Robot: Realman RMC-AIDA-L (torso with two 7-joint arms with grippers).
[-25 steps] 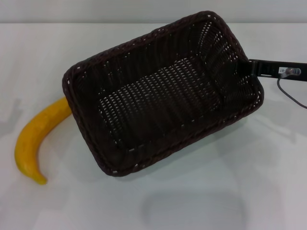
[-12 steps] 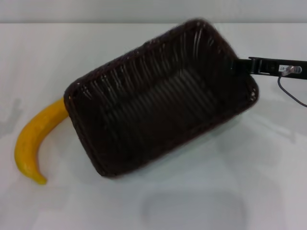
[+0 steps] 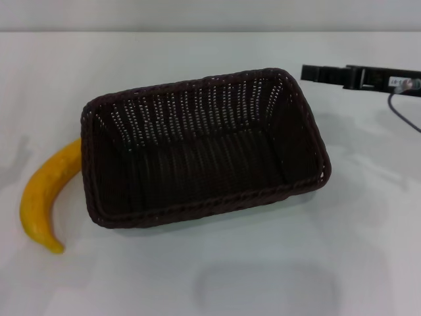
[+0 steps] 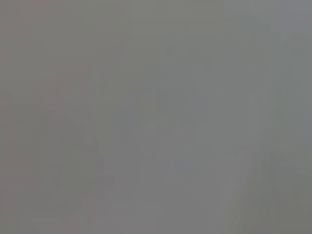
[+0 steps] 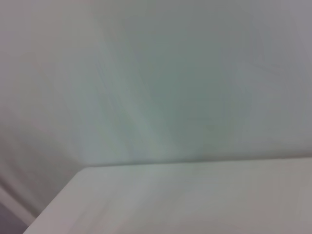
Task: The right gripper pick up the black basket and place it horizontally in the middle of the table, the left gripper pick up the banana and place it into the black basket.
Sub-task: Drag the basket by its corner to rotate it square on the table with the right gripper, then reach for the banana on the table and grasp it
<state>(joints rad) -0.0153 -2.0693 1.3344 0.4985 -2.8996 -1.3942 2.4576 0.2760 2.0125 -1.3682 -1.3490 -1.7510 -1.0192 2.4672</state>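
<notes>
The black basket (image 3: 197, 208) sits flat on the table (image 3: 263, 276) near the middle, long side across the head view, and it is empty. The banana (image 3: 45, 194) lies on the table to its left, with its upper end against the basket's left wall. My right gripper (image 3: 309, 71) hovers just beyond the basket's far right corner, clear of the rim, open and holding nothing. My left gripper is out of view. The left wrist view shows only blank grey. The right wrist view shows only a pale surface and an edge.
The right arm's black link with a silver-white part and thin cable (image 3: 404, 108) reaches in from the right edge. The table's far edge meets a grey wall (image 3: 197, 16) at the top.
The basket dropped from its tilted hold and turned to lie flat and horizontal. The right gripper let go of its rim and drew back up and to the right. The banana stayed put.
</notes>
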